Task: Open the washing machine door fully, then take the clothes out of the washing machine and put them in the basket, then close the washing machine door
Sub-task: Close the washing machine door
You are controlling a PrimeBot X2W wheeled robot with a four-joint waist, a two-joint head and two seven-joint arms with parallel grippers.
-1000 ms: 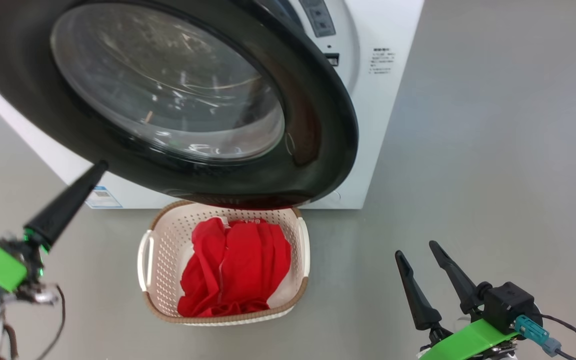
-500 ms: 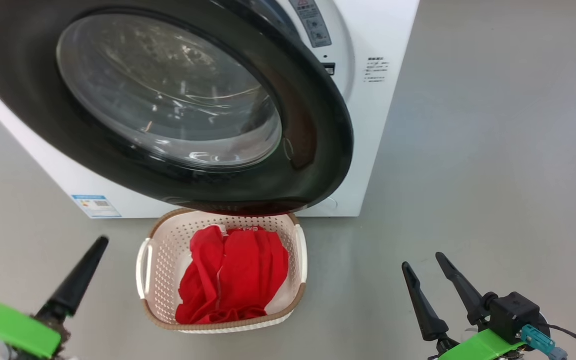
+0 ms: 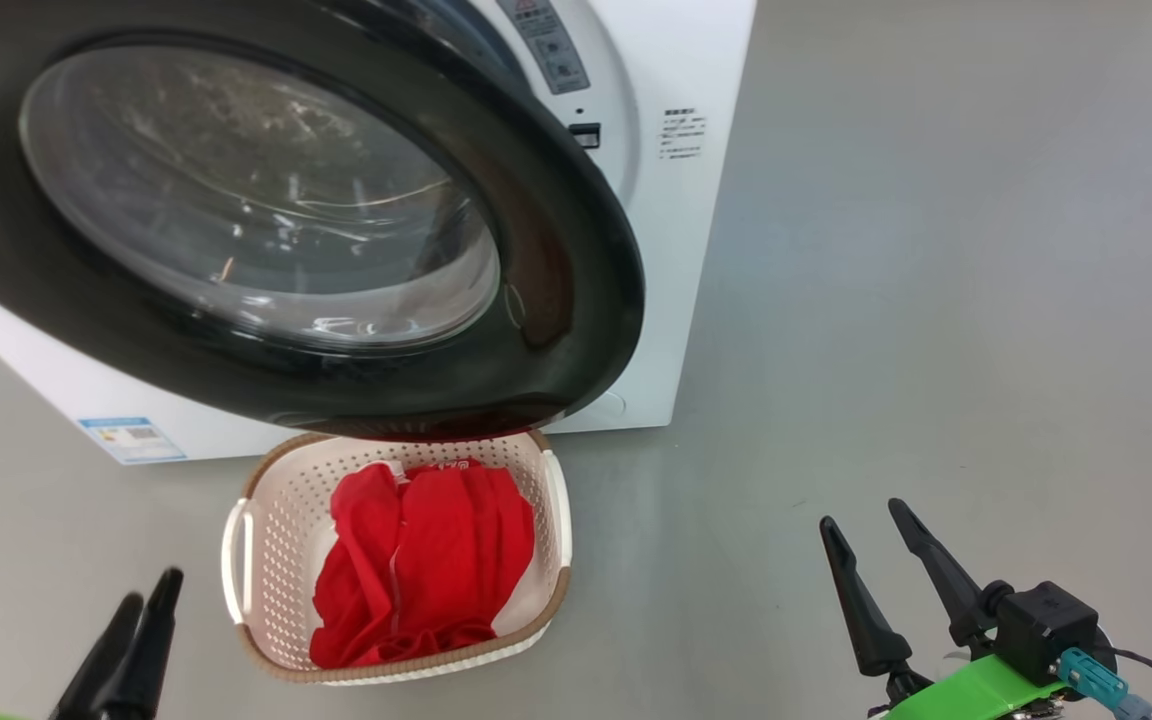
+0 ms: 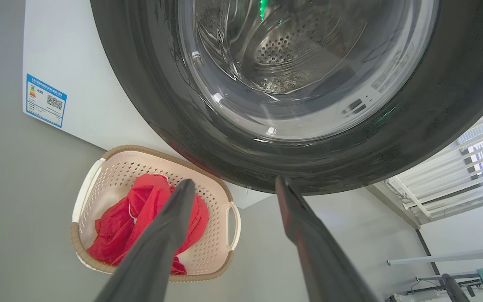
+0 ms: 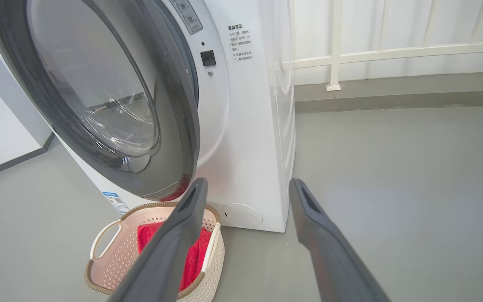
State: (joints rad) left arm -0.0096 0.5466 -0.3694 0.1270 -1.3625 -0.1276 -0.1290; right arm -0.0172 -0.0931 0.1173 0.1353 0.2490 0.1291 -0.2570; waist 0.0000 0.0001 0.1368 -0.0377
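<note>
- Two changes in the last second. My left gripper [image 3: 152,590] dropped away from the washing machine door [image 3: 266,210], and the head camera swung.
- One second back, a left fingertip was up against the door's lower-left black rim. It ended low in the bottom-left corner of the head view, well apart from the door.
- Machine and basket slid left in the head view together, so that was camera motion and nothing on the floor [image 3: 936,300] moved.
- Left fingers were spread wide with nothing between them, as the left wrist view confirmed.
- Right gripper [image 3: 861,513] sat low at the right, also spread wide and empty, and had barely moved in the frame.
- All the clothes [image 3: 426,560] I could see lay in the basket [image 3: 286,530], which stood on the floor just in front of the washing machine [image 3: 696,250], partly under the door's lower edge.
- Through the glass, the drum [image 4: 283,50] showed bare perforated steel and no red, so I judged the unloading done.
- Door was not shut. The right wrist view showed it swung out from the machine front, with a gap at the latch side.
- My read was that only the closing step remained. With the left arm backed off, nothing was pressing on the door, so it needed a fresh push on the rim.
</note>
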